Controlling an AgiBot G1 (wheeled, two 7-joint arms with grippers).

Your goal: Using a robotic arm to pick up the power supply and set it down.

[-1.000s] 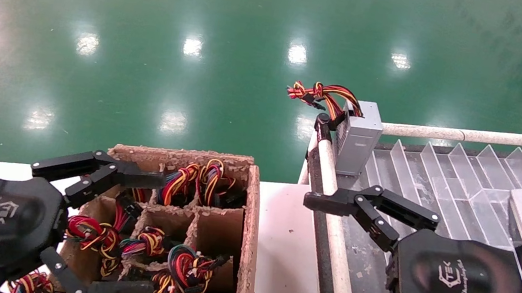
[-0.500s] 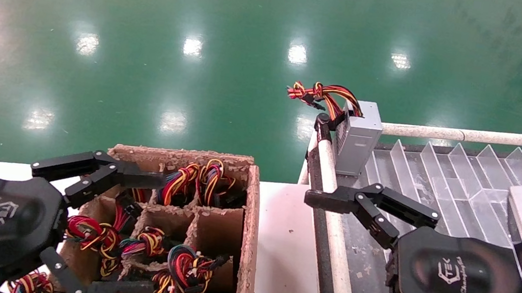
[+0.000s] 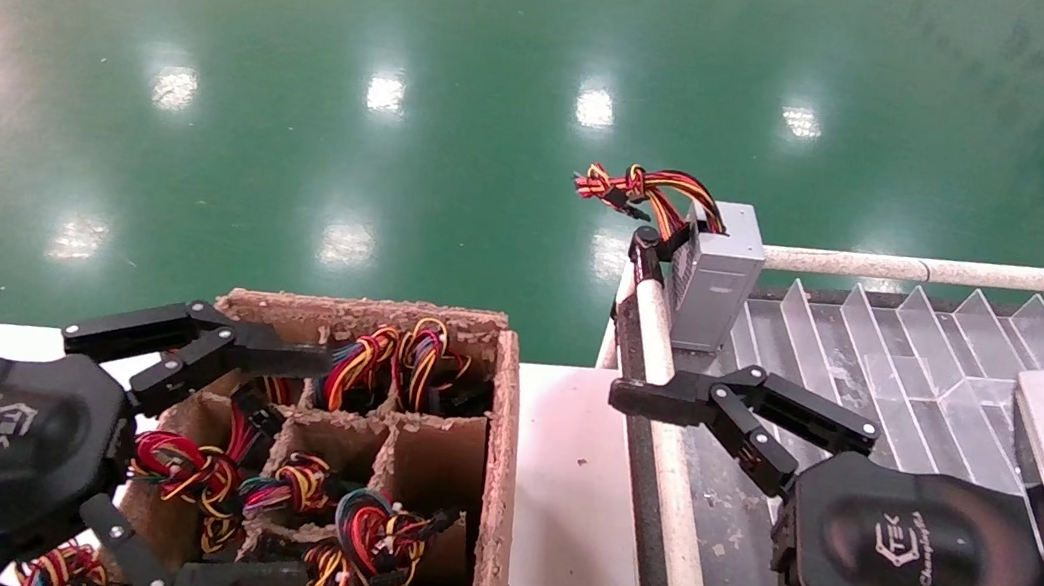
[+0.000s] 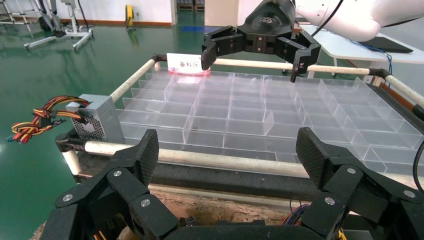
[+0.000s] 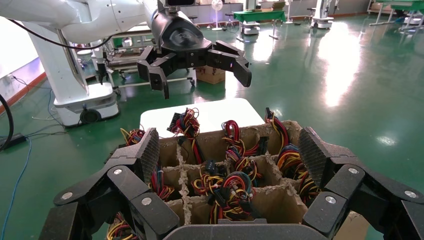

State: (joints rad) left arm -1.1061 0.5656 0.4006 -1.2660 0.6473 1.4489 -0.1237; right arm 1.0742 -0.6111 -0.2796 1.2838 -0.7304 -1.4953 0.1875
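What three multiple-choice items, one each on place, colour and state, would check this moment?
1. Where does the power supply stand?
A. in the far corner of the clear divider tray
B. inside the cardboard box
C. on the green floor

2. What colour is the power supply's casing?
A. blue
B. grey
C. white

3. How are the two grippers?
A. both shut on wires
B. right shut on the power supply
C. both open, holding nothing

Answers:
1 A: it stands upright at the tray's corner by the rail.
2 B: grey metal shows in the head and left wrist views.
3 C: the left gripper hangs over the cardboard box, the right gripper over the tray's edge, fingers spread.
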